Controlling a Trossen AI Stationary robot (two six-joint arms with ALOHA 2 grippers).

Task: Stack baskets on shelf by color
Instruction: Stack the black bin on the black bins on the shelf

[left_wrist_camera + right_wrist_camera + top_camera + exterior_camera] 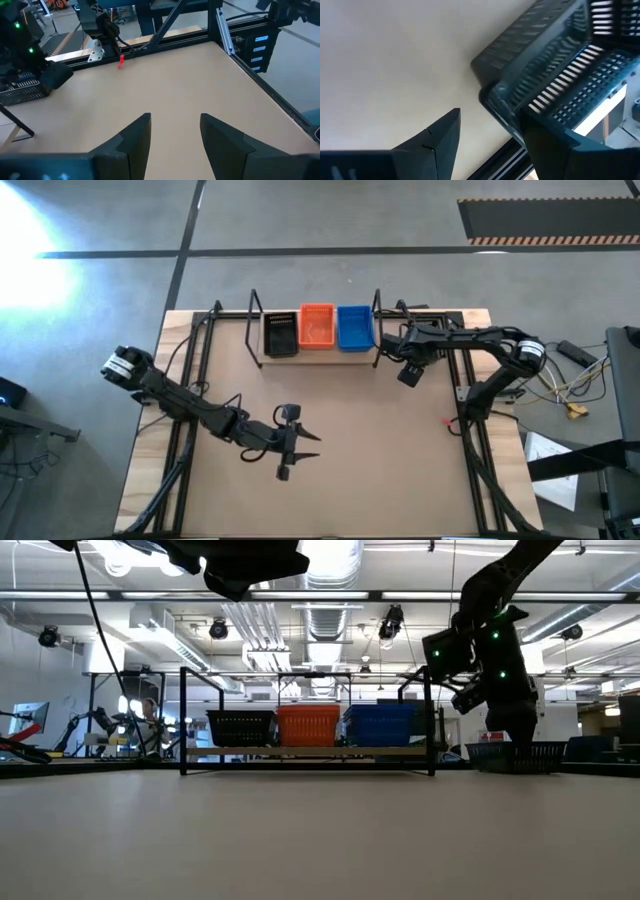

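The shelf [318,352] stands at the table's far edge. On its plank rest a black basket [280,336], an orange basket [317,326] and a blue basket [354,326], side by side. Another black basket [515,755] sits on the table just right of the shelf. My right gripper [492,142] hangs open over that basket's corner [492,95], pointing steeply down. My left gripper [175,135] hovers open over the table's near middle [298,452], with nothing between its fingers. My right gripper comes from above at the black basket's corner, with one finger [555,145] over the basket's inside and the other finger [437,142] outside over the bare table. Whether either finger touches the wall I cannot tell. The basket sits flat on the table.
Black frame rails [470,430] run along the table's left and right sides. A small red piece [447,421] lies by the right rail. The wide brown tabletop [370,460] between the arms lies bare. Cables and papers [575,395] lie beyond the right edge.
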